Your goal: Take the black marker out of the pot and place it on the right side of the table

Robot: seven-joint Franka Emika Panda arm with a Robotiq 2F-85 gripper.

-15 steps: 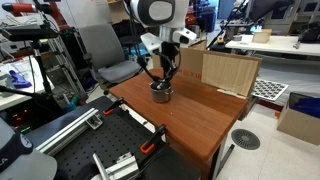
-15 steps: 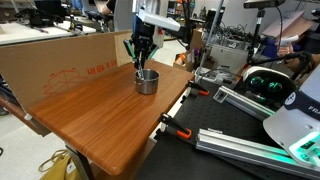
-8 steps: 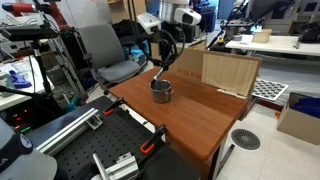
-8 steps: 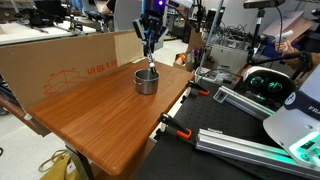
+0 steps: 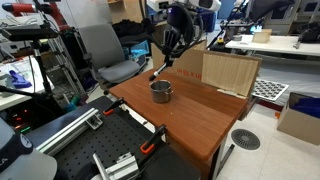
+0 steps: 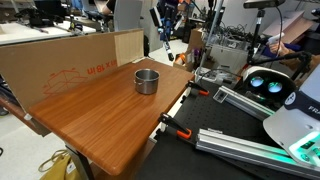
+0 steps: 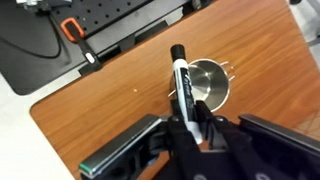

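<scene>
My gripper is shut on the black marker and holds it in the air, well above the pot. The marker hangs down from the fingers, slanting, in both exterior views. The small metal pot stands on the wooden table near its far end; it also shows in an exterior view and below the marker in the wrist view. The pot looks empty.
A cardboard panel stands along one table edge, also seen in an exterior view. An office chair is beyond the table. Clamps and silver rails sit at the table's edge.
The gripper has risen from the pot with the marker in it, lifting the marker fully clear of the pot. The pot has stayed in place.
</scene>
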